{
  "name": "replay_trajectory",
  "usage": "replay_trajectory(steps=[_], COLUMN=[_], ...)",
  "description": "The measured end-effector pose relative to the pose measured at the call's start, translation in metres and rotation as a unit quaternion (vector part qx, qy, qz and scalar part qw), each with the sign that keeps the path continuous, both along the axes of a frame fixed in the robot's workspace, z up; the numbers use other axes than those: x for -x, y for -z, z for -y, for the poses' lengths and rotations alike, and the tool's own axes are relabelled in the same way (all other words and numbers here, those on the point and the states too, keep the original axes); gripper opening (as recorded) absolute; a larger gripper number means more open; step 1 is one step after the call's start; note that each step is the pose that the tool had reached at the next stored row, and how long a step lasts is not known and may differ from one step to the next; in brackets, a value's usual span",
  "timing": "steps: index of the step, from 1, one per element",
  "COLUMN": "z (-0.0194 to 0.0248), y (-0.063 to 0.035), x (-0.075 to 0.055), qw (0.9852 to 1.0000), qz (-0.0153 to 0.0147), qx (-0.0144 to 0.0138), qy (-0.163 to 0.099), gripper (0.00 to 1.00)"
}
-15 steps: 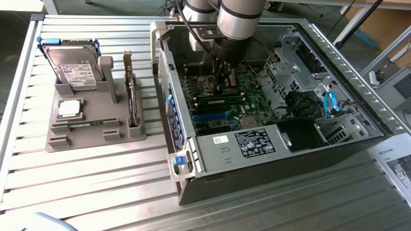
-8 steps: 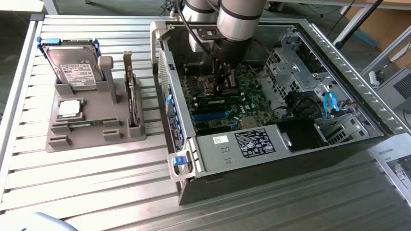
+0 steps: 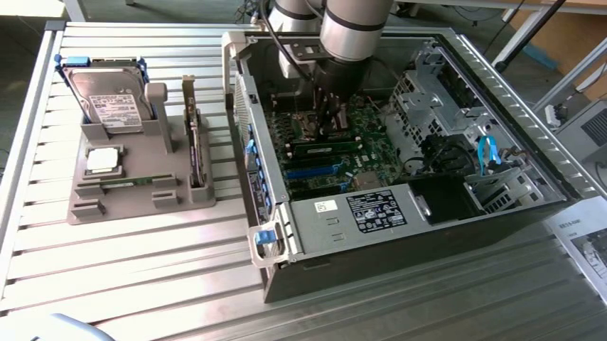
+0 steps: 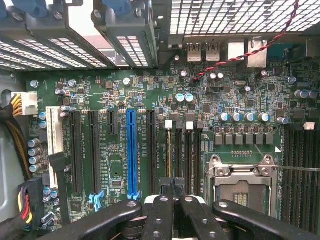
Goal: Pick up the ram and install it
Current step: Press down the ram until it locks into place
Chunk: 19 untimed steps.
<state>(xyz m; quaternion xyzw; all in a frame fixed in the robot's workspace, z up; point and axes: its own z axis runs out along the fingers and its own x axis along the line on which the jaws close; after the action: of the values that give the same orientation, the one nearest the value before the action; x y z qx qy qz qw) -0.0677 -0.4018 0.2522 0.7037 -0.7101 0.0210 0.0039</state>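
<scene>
On slatted metal table [image 3: 142, 270]: open computer case [image 3: 493, 213]; grey holder [image 3: 133, 192].

In the exterior view, the tool [image 3: 328, 121] is visible inside the computer case [image 3: 493, 78]. In the wrist view, the ram is not held. The paper sheet [image 3: 586, 245] is cut off by the edge.

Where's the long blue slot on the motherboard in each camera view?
Exterior view: blue slot inside the case, nearer the camera than the gripper.
Wrist view: blue slot among black slots, beside the gripper.
Shared landmark: the gripper.
</scene>
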Motion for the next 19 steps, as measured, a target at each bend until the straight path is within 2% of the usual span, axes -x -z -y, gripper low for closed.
replay_trajectory(steps=[19], z=[0.0], y=[0.0086], x=[0.0], qw=[1.0], qz=[0.0], qx=[-0.0001], qy=[0.0], gripper=[0.1])
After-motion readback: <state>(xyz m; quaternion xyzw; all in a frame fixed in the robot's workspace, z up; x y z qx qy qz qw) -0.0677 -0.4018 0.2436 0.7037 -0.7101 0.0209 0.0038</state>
